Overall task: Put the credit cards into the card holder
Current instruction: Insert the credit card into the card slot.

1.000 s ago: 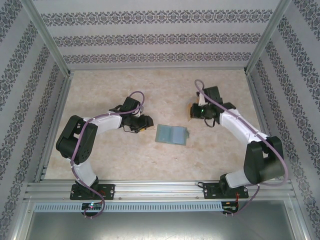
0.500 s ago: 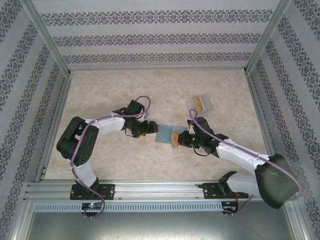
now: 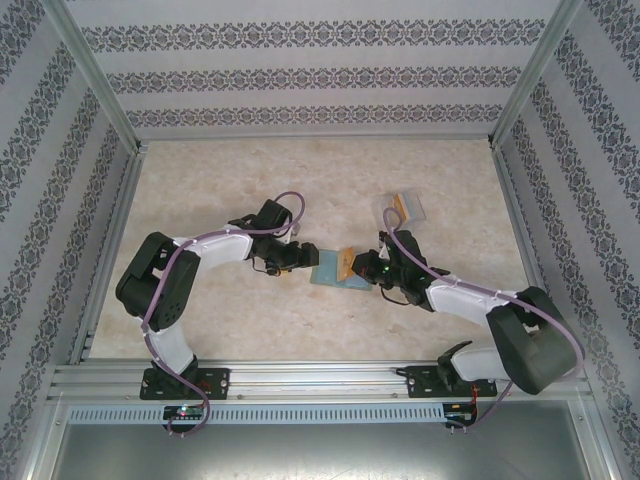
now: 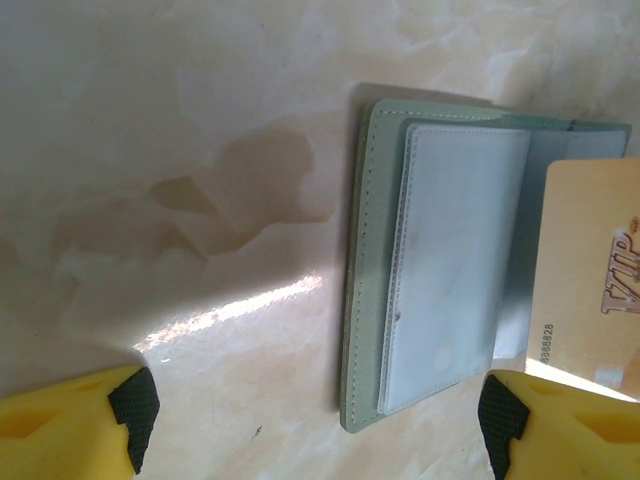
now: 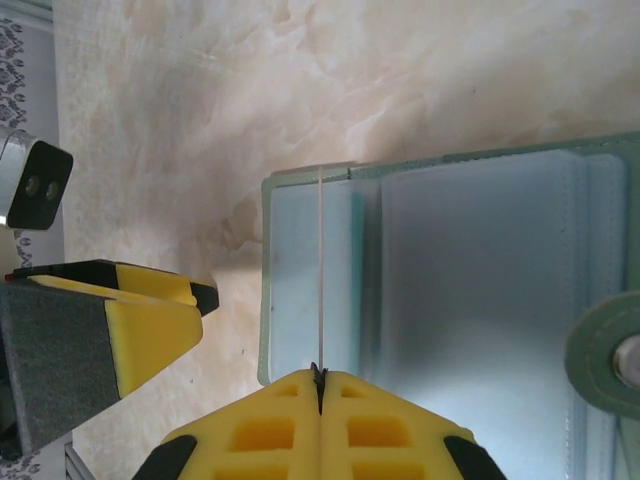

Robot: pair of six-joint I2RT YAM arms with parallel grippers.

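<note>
Orange card [image 5: 320, 270]: pinched edge-on between the right fingers [image 5: 335, 395], held upright over the open card holder [image 3: 328, 270] | card holder: lies flat mid-tabletop [image 3: 250, 180], pale blue pockets up | left fingers [image 3: 298, 258]: spread wide, gripping nothing, low beside the holder's edge nearest the left arm

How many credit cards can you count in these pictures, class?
2. One orange card is pinched by the right hand over the open card holder. Another orange one lies at the clear case farther back. More may be hidden there.
</note>
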